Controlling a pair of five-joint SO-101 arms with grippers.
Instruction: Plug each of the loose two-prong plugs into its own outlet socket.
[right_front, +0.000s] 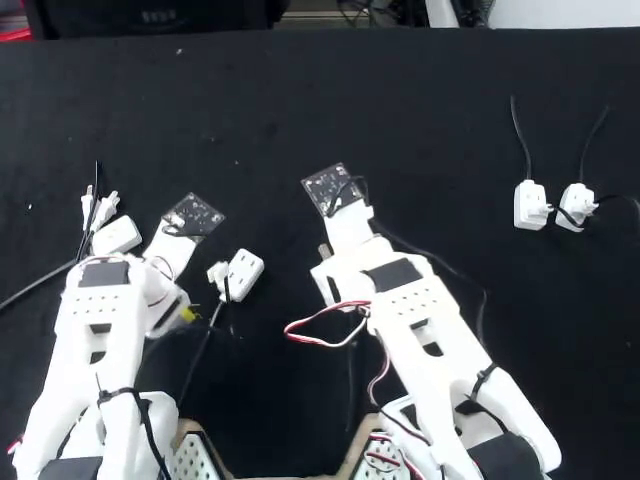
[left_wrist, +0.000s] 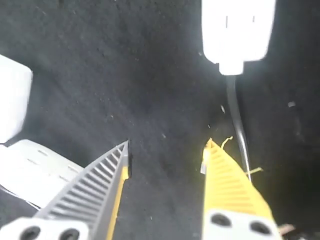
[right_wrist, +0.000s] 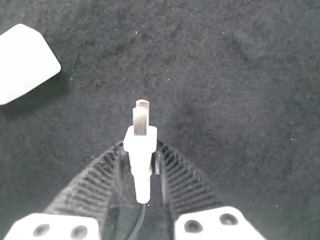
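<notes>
Right gripper is clamped on the body of a white 2-prong plug. The prongs point away from the arm, low over the black table, and a white outlet socket lies just to the left. Left gripper stands wide open, nothing between its fingers, on the near-left side of that socket. 2 further socket units with cords lie close together at the right.
</notes>
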